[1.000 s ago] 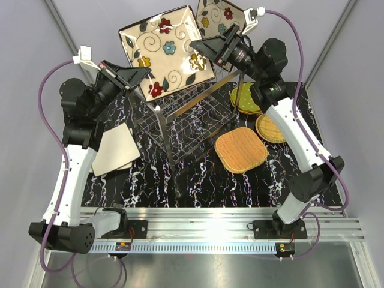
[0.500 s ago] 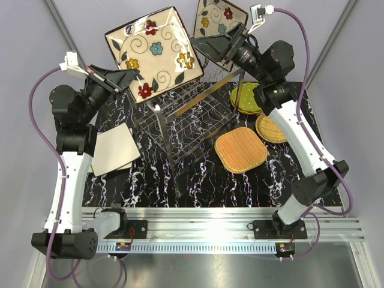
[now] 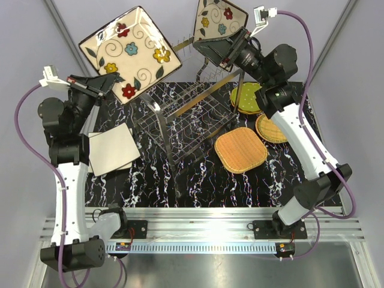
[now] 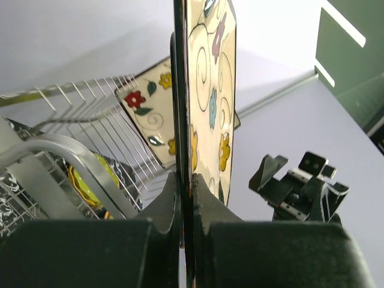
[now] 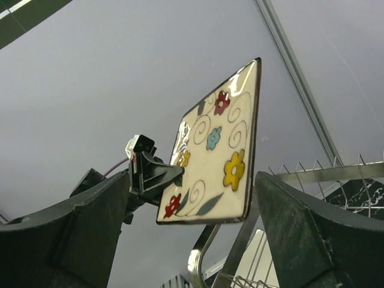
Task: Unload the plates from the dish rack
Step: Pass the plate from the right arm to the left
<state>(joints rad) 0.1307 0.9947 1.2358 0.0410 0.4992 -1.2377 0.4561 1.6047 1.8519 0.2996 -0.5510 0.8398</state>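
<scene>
My left gripper [image 3: 110, 84] is shut on the lower corner of a flower-patterned cream square plate [image 3: 129, 54], holding it in the air to the left of the dish rack [image 3: 186, 114]. The left wrist view shows this plate [image 4: 210, 90] edge-on, pinched between the fingers. A second flowered plate [image 3: 219, 21] stands at the back of the rack. My right gripper [image 3: 211, 48] is open just in front of it, with nothing between its fingers [image 5: 282, 198]. In the right wrist view the held plate [image 5: 219, 150] hangs beyond the open jaws.
A plain cream square plate [image 3: 111, 149] lies on the table at the left. Right of the rack lie a large wicker plate [image 3: 240, 150], a smaller wicker plate [image 3: 270, 128] and a green dotted plate [image 3: 246, 98]. The rack's chrome frame [image 5: 222, 252] rises below the right gripper.
The left arm has carried the flowered plate to the left, away from the rack. The right gripper has opened wide and stays by the rack's back.
</scene>
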